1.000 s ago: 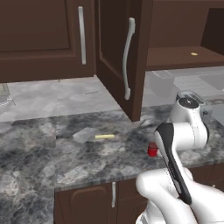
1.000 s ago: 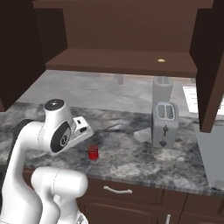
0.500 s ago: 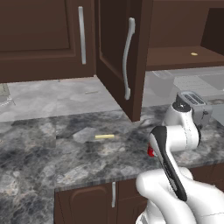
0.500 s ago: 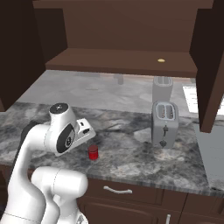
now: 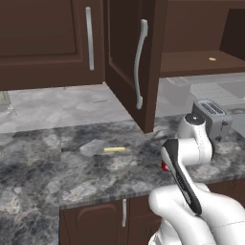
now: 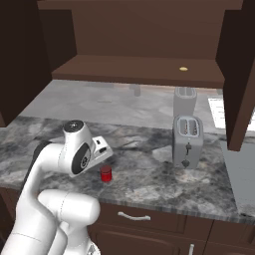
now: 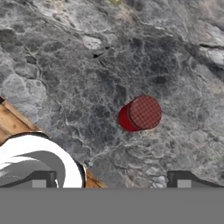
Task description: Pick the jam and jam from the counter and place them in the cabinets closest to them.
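I'm hovering my gripper (image 7: pixel 109 178) above the grey marble counter (image 7: pixel 65 65), pointing down, fingers spread wide and holding nothing. The red jam jar (image 7: pixel 140 113) is standing upright on the counter just ahead of my fingertips.

A red jam jar (image 7: pixel 141 113) is seen standing upright on the grey marbled bench (image 7: pixel 65 65), its checkered lid facing the camera. The hand (image 7: pixel 111 179) is held above it, finger tips (image 7: pixel 183 178) spread wide, nothing gripped.
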